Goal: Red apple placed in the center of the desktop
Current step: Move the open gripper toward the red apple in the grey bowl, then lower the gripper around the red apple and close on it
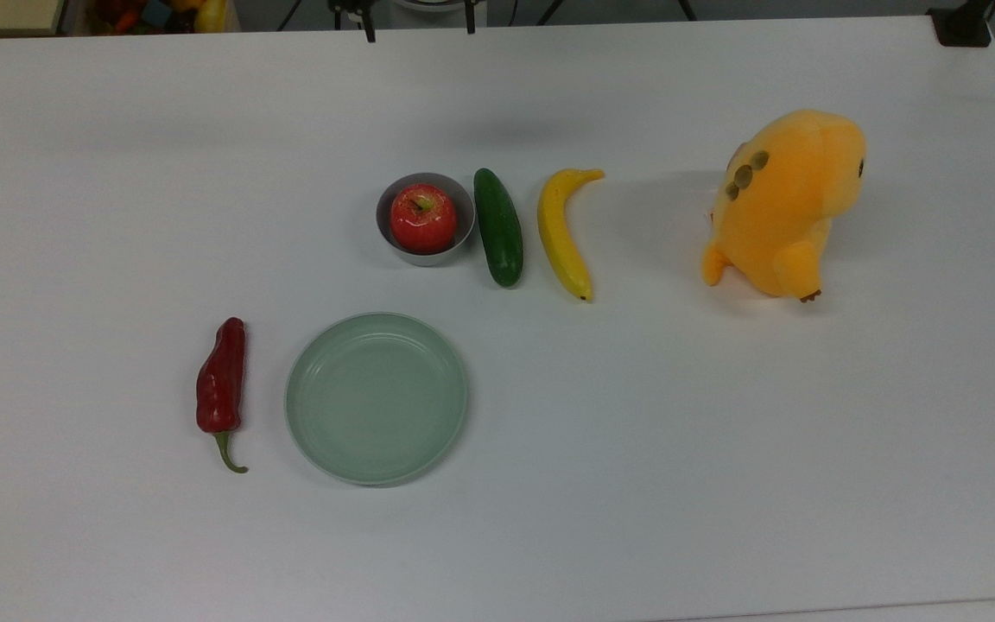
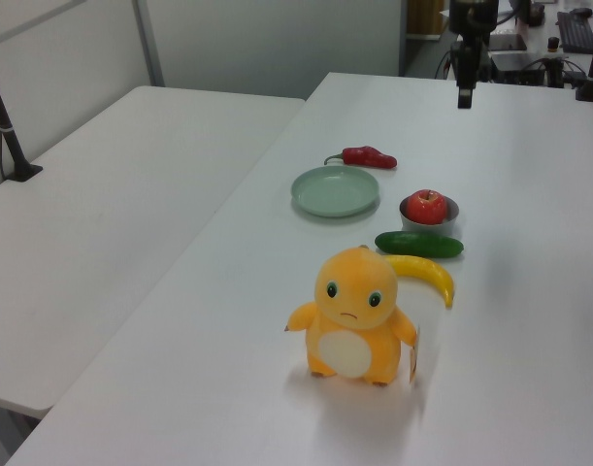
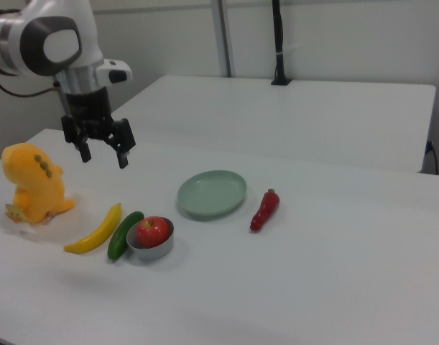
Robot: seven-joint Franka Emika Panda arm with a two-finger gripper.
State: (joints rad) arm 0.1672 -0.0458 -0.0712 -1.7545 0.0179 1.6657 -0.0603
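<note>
The red apple (image 1: 422,217) sits in a small metal bowl (image 1: 394,235) on the white table (image 1: 636,432), just beside a cucumber (image 1: 498,226) with a banana (image 1: 561,233) next along. In the right view, the gripper (image 3: 103,154) hangs in the air above the fruit, its fingers (image 3: 122,158) spread wide and holding nothing. A green plate (image 1: 376,397) and a red chili pepper (image 1: 221,387) lie near each other, and an orange plush toy (image 1: 782,203) stands well apart.

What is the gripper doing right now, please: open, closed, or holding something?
Gripper: open, fingers spread, holding nothing; it hangs above the desktop, with the red apple in its small bowl.
</note>
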